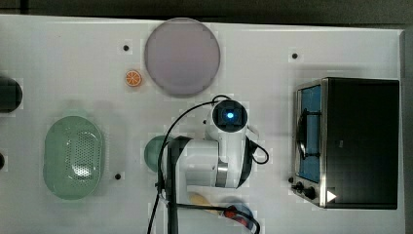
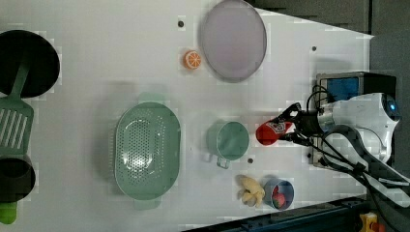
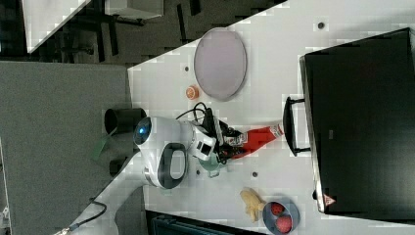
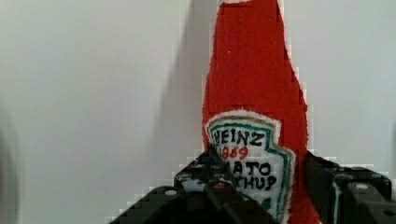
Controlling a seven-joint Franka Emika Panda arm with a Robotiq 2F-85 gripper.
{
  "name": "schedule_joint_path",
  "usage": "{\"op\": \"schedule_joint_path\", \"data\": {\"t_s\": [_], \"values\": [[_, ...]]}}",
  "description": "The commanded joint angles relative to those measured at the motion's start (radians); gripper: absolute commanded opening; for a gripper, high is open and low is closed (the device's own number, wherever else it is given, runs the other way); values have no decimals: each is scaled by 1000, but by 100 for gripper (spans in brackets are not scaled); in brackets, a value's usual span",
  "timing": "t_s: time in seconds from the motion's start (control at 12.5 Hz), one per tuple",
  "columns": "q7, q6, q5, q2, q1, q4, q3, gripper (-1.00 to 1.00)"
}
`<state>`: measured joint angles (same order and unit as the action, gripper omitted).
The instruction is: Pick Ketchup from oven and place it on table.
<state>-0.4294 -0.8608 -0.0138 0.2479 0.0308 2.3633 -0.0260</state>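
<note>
Franka arm holding the ketchup (image 3: 257, 138) over the white surface (image 2: 121, 72), clear of the oven (image 3: 362, 122). In the right view the bottle lies at frame centre, its white cap toward the oven's dark handle (image 3: 289, 126) and just short of it, its base lost among the fingers (image 3: 230, 142). In the left view the ketchup (image 2: 270, 132) appears right of centre, partly foreshortened, so that its cap cannot be made out; the gripper (image 2: 292, 126) closes on its right end. In the wrist view the two dark fingers (image 4: 196, 184) flank the ketchup (image 4: 254, 84) at its white shield-shaped label (image 4: 252, 163); the lower label and the cap are cut off by the frame edges. In the top view the arm's white body (image 1: 214, 156) covers the bottle and the gripper altogether; the oven (image 1: 360, 141) sits at the right of the frame, the interior not visible through its blue-tinted door (image 1: 310, 131). A green cup (image 2: 231, 140) stands just left of the bottle in the left view; in the top view only its rim (image 1: 153, 153) emerges from beneath the arm. The bottle does not touch the surface.
</note>
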Motion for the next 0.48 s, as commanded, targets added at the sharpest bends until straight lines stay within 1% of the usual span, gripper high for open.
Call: {"op": "schedule_joint_path", "data": {"t_s": [0.08, 0.4, 0.48], "values": [[-48, -101, 8, 34, 13, -26, 10, 1], [-48, -116, 8, 28, 13, -27, 11, 3], [-48, -116, 8, 27, 13, -26, 12, 26]]}}
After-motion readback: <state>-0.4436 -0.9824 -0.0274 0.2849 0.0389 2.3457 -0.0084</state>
